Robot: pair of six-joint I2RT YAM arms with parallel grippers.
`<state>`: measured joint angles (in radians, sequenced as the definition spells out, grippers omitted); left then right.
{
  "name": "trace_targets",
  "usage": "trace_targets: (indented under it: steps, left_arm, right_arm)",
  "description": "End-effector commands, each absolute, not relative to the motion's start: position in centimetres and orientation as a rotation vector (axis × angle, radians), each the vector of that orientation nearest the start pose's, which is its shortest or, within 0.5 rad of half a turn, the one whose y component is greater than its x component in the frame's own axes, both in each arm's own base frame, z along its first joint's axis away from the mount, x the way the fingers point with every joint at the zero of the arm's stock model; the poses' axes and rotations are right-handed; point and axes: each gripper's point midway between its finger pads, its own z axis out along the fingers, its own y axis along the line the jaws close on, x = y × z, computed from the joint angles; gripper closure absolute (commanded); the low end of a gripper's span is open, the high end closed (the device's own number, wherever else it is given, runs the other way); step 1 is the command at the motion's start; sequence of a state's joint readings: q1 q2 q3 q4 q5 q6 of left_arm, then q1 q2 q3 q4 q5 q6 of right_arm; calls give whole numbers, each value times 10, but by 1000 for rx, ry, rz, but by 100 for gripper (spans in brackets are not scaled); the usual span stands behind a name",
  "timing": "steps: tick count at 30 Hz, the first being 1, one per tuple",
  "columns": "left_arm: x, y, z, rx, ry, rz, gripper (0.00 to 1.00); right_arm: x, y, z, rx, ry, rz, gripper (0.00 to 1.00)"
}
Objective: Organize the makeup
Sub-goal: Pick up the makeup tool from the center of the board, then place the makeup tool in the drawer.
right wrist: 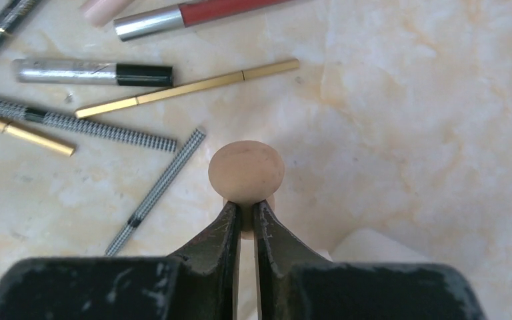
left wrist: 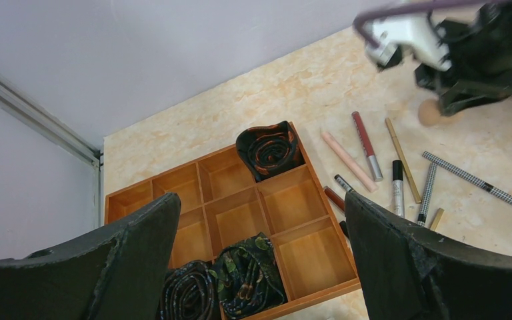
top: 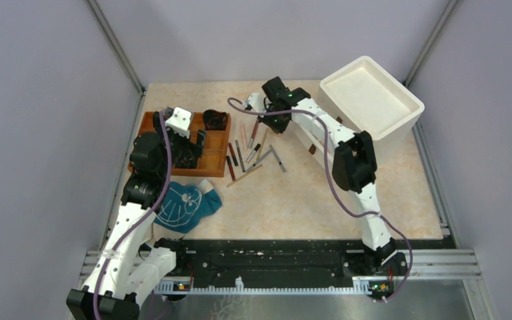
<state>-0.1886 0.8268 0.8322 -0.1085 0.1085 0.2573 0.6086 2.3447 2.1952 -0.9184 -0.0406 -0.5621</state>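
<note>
Tan sponge (right wrist: 247, 172) is pinched at the tips of the right gripper (right wrist: 247, 213), fingers nearly together on its narrow end. Can't tell if it touches the table (right wrist: 407, 100). Checkered pencil (right wrist: 157, 193) lies just left of those fingertips, not touching the sponge. Further ahead-left, loose on the table: gold pencil (right wrist: 187, 87), silver-black tube (right wrist: 93, 72), red tube (right wrist: 193, 13). Left gripper (left wrist: 261, 203) is spread wide, holding nothing, above the wooden tray (left wrist: 290, 203). Rolled dark cloth (left wrist: 267, 150) sits in a compartment beyond its fingertips.
</note>
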Motion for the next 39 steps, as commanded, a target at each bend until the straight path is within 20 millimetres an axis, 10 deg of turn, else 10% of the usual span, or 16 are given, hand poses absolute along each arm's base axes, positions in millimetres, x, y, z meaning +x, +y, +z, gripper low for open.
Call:
trace_targets:
  steps: [1, 11, 18, 27, 39]
  left_arm:
    - [321, -69, 330, 433, 1545, -39, 1]
    - [321, -72, 329, 438, 1544, -52, 1]
    - [321, -73, 330, 440, 1538, -57, 1]
    - [321, -72, 329, 439, 1542, -54, 1]
    - [322, -72, 327, 441, 1545, -52, 1]
  right_arm:
    - [438, 293, 215, -1324, 1999, 148, 93]
    - [391, 235, 300, -1170, 1915, 98, 91]
    - [391, 178, 282, -1088, 2011, -1, 90]
    - [395, 153, 226, -1077, 2133, -62, 73]
    - [390, 162, 261, -1051, 2062, 4, 27]
